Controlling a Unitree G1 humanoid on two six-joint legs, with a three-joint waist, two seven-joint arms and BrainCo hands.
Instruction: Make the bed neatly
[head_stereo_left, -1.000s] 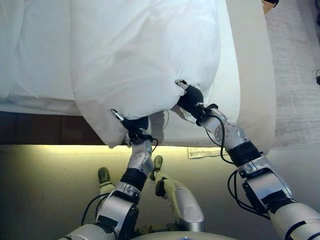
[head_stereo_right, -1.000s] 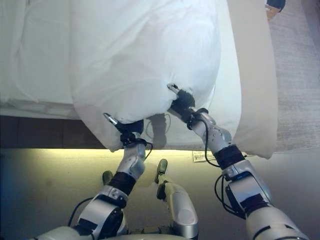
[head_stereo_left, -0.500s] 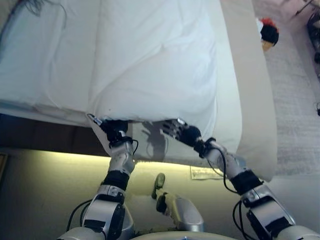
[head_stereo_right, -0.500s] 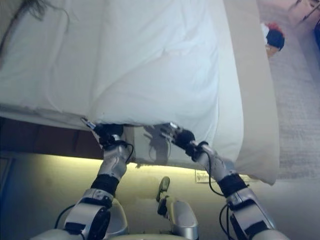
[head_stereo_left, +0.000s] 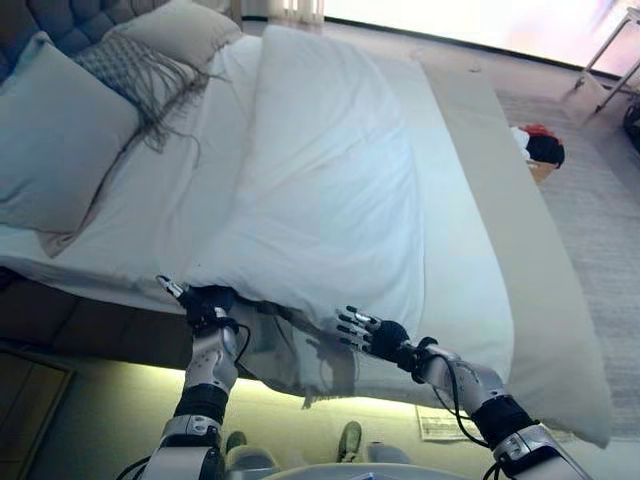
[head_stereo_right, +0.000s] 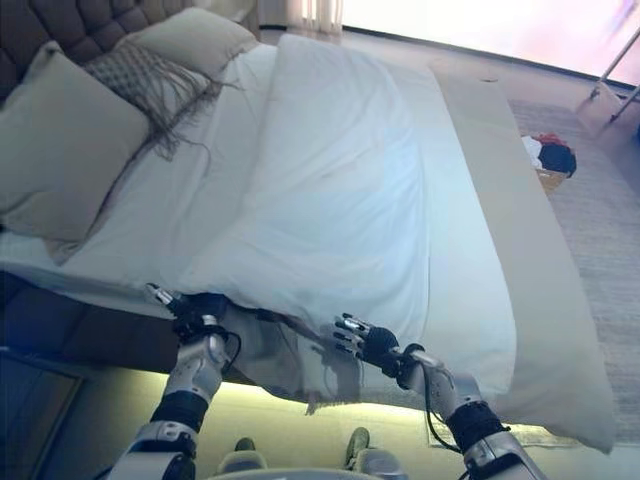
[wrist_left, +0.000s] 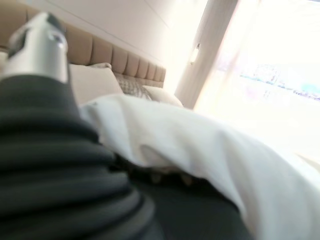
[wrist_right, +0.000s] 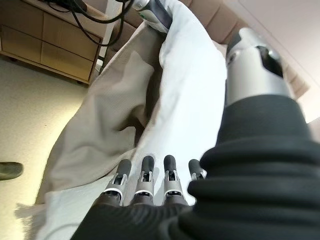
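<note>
A white duvet (head_stereo_left: 330, 200), folded into a long strip, lies down the middle of the bed, its near edge at the bed's side. My left hand (head_stereo_left: 205, 305) is at the duvet's near left corner, fingers spread under the cloth; in the left wrist view the duvet (wrist_left: 200, 150) lies right over the hand. My right hand (head_stereo_left: 368, 333) hangs just below the duvet's near edge with fingers (wrist_right: 145, 172) straight and spread, holding nothing. A beige sheet (wrist_right: 100, 130) hangs down the bed's side beside it.
A large pillow (head_stereo_left: 55, 140), a fringed grey pillow (head_stereo_left: 130, 75) and a beige pillow (head_stereo_left: 185, 30) lie at the headboard on the left. A beige cover (head_stereo_left: 520, 230) runs along the bed's right side. A basket of clothes (head_stereo_left: 540, 150) stands on the carpet. A wooden nightstand (head_stereo_left: 30, 410) is at lower left.
The view has tilted up to show the whole bed. The lifted duvet has come down onto the mattress. My right hand has let go of it and opened; my left stays at the corner.
</note>
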